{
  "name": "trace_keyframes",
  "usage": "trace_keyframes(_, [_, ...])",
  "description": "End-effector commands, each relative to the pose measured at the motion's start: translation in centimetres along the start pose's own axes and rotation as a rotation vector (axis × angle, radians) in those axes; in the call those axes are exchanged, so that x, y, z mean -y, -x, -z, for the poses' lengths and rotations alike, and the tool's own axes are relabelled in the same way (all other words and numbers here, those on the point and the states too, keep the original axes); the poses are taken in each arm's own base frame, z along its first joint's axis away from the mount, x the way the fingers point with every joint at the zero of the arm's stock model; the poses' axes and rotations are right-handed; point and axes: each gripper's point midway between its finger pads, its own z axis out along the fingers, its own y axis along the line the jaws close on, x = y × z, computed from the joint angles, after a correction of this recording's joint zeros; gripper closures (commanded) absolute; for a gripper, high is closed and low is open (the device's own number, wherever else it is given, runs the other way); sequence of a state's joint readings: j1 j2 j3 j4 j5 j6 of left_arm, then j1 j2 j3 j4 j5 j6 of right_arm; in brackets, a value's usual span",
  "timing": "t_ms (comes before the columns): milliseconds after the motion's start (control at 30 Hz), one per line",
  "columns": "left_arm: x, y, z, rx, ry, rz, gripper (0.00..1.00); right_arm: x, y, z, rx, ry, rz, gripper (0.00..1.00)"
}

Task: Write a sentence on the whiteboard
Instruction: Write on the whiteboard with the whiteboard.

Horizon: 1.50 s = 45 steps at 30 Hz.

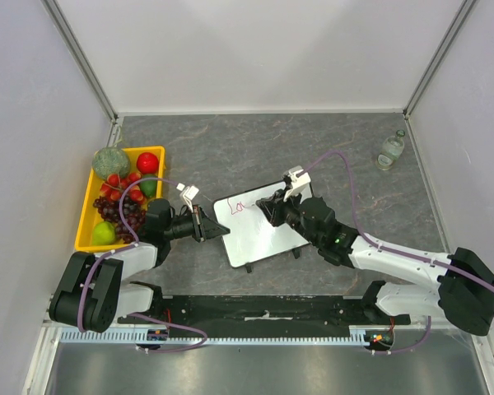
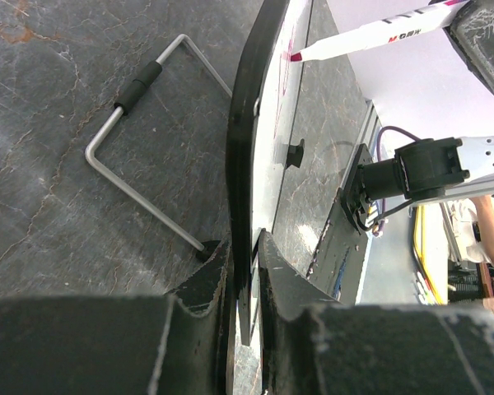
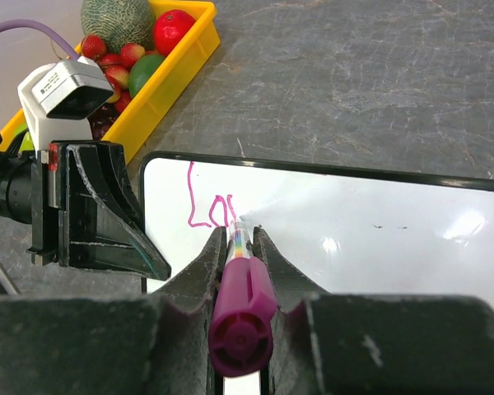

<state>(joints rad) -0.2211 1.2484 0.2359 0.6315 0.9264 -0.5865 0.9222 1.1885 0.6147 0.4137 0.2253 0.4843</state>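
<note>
On the desk between the arms, the whiteboard (image 1: 258,229) carries only a pink "Lo" (image 3: 210,206) — most of the sentence remains — left jaws pinching its edge, right jaws pinching the marker (image 3: 240,284), tip at the board.

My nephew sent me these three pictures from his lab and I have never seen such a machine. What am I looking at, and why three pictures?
These are two robot arms bolted to a grey stone-look table. One picture looks down from above; the other two come from small cameras on each arm's wrist. The left gripper is shut on the edge of a small white board with a thin black frame, steadying it. The right gripper is shut on a pink marker pen, its tip on the board, where the pink letters "Lo" are written so far. Also on the table: a yellow plastic tray of fruit at the left and a small clear glass bottle at the far right.
</note>
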Motion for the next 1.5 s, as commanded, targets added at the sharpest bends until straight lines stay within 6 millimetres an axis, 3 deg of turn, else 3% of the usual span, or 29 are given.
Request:
trace_keyframes(0, [0.4,0.6,-0.2,0.011,-0.02,-0.044,0.98,1.4,-1.0,0.5,-0.02,-0.046,0.008,1.0])
trace_keyframes(300, [0.4,0.7,-0.1,0.014,-0.018,-0.045,0.98,1.5,-1.2,0.7,-0.03,-0.05,0.015,1.0])
trace_keyframes(833, [0.4,0.7,-0.1,0.014,-0.018,-0.045,0.98,1.1,1.9,-0.4,0.038,-0.078,0.015,1.0])
trace_keyframes(1267, [0.4,0.7,-0.2,0.014,-0.02,-0.046,0.98,0.9,2.5,-1.3,0.045,-0.084,0.013,1.0])
trace_keyframes(1467, [0.4,0.7,-0.1,0.013,-0.02,-0.045,0.98,0.3,3.1,-0.8,0.063,-0.047,-0.001,1.0])
